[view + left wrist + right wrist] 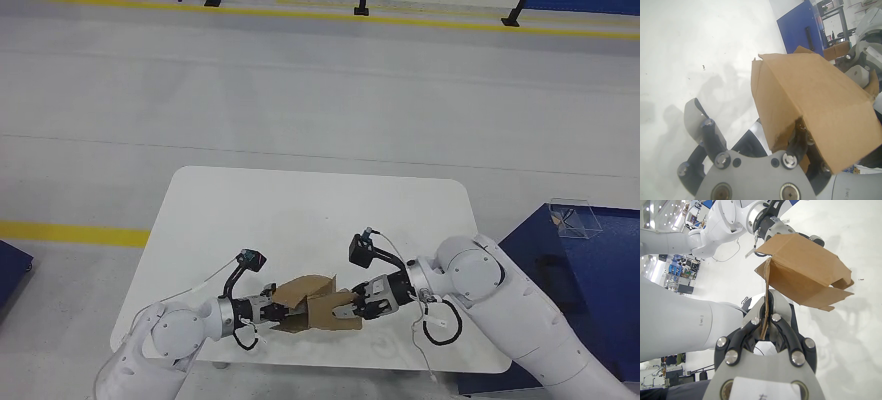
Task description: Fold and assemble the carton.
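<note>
Over the table's [300,200] near edge, the right gripper [765,313] pinches one flap [767,281] of the half-folded carton [312,300], light, bendy cardboard likely best held by its flap edges, while the left gripper [747,117] stands spread, one finger tucked beneath it.

A white table [300,210] with rounded corners stands on a pale grey floor [300,90]. A yellow floor line [70,233] runs up to the table's left side, and a second yellow line [300,14] crosses the far floor, where black stand feet [361,11] rest. Just to the right of the table is a blue cabinet [590,300] with a clear plastic box [570,217] on top. In the left wrist view the cabinet has a black handle [808,37], and a dark shelving rack [832,22] stands behind it. A small dark speck [703,66] lies on the tabletop.
</note>
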`<state>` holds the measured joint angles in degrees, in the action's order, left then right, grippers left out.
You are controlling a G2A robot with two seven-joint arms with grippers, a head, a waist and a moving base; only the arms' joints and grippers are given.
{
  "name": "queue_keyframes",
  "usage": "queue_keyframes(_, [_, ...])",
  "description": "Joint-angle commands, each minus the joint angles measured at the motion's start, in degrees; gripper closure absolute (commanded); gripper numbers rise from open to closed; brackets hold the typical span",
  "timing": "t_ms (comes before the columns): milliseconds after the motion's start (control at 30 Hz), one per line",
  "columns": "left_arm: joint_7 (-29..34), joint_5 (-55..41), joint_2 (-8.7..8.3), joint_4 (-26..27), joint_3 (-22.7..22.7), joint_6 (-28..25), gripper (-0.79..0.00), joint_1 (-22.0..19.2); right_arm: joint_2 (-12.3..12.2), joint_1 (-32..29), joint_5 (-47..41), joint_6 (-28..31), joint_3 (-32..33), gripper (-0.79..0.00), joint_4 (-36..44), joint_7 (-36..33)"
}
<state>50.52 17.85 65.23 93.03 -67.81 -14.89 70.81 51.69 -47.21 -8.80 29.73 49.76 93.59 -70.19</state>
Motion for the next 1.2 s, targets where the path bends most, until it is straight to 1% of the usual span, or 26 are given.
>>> queue_keyframes(0, [-0.20, 0.17, 0.01, -0.27, 0.32, 0.22, -0.637, -0.28, 0.14, 0.18, -0.17, 0.15, -0.27, 0.000, -0.11, 0.05])
queue_keyframes(33, [-0.38, 0.05, 0.03, -0.40, 0.48, 0.28, -0.570, -0.35, 0.21, 0.25, -0.18, 0.18, -0.40, 0.000, -0.17, 0.12])
queue_keyframes(133, [-0.79, -0.16, 0.04, -0.88, 0.88, 0.44, -0.280, -0.56, 0.41, 0.53, 0.10, 0.17, -0.80, 0.000, -0.24, 0.25])
queue_keyframes(167, [-0.87, -0.67, 0.06, -0.98, 1.02, 0.44, -0.105, -0.57, 0.47, 0.61, 0.14, 0.15, -0.89, 0.000, -0.30, 0.30])
queue_keyframes(200, [-0.81, -0.98, 0.06, -1.12, 1.08, 0.40, 0.000, -0.67, 0.52, 0.68, 0.16, 0.14, -0.96, 0.000, -0.35, 0.33])
queue_keyframes(333, [-0.47, -1.77, 0.01, -1.43, 1.33, 0.42, 0.000, -0.92, 0.67, 0.93, 0.32, -0.15, -1.10, 0.000, -0.32, 0.38])
queue_keyframes(367, [-0.38, -2.09, -0.01, -1.48, 1.37, 0.34, 0.000, -0.96, 0.70, 0.96, 0.45, -0.30, -1.09, -0.028, -0.37, 0.50])
queue_keyframes(400, [-0.17, -2.88, -0.01, -1.57, 1.41, 0.26, 0.000, -0.92, 0.73, 0.98, 0.57, -0.42, -1.12, -0.323, -0.35, 0.56])
queue_keyframes(433, [0.30, -3.71, -0.03, -1.69, 1.42, 0.22, 0.000, -0.95, 0.76, 1.01, 0.66, -0.46, -1.14, -0.717, -0.32, 0.61])
queue_keyframes(467, [0.69, -4.57, -0.05, -1.87, 1.33, 0.40, 0.000, -1.00, 0.78, 1.02, 0.83, -0.51, -1.15, -0.785, -0.35, 0.66])
queue_keyframes(600, [3.04, -9.11, -0.14, -2.77, 0.86, 1.31, 0.000, -1.35, 0.76, 0.97, 1.74, -0.54, -0.34, -0.785, -0.72, 2.23])
queue_keyframes(700, [4.29, -12.00, -0.25, -3.62, 0.20, 2.40, 0.000, -1.76, 0.45, 0.38, 0.02, -0.24, 1.64, -0.785, -0.93, 3.81])
queue_keyframes(733, [4.21, -12.58, -0.31, -3.11, -0.18, 1.46, 0.000, -1.91, 0.38, 0.30, -0.14, -0.07, 1.99, -0.785, -0.90, 4.06])
queue_keyframes(1033, [4.06, -12.69, -0.30, -3.17, -0.12, 1.72, 0.000, -1.77, 0.38, 0.30, -0.14, -0.07, 1.99, -0.785, -0.90, 4.06])
queue_keyframes(1067, [4.20, -13.24, -0.28, -3.42, 0.08, 3.15, 0.000, -1.56, 0.39, 0.17, 0.10, -0.14, 2.31, -0.785, -0.72, 5.24])
queue_keyframes(1100, [6.37, -16.60, -0.15, -3.63, 0.60, 6.15, 0.000, -1.65, 0.33, -0.06, 0.85, -0.14, 3.25, -0.785, -0.40, 7.57])
queue_keyframes(1167, [16.27, -31.84, 0.24, -5.60, 0.83, 13.18, 0.000, -3.59, -0.01, -1.00, 3.48, 0.30, 6.12, -0.785, 0.19, 13.27])
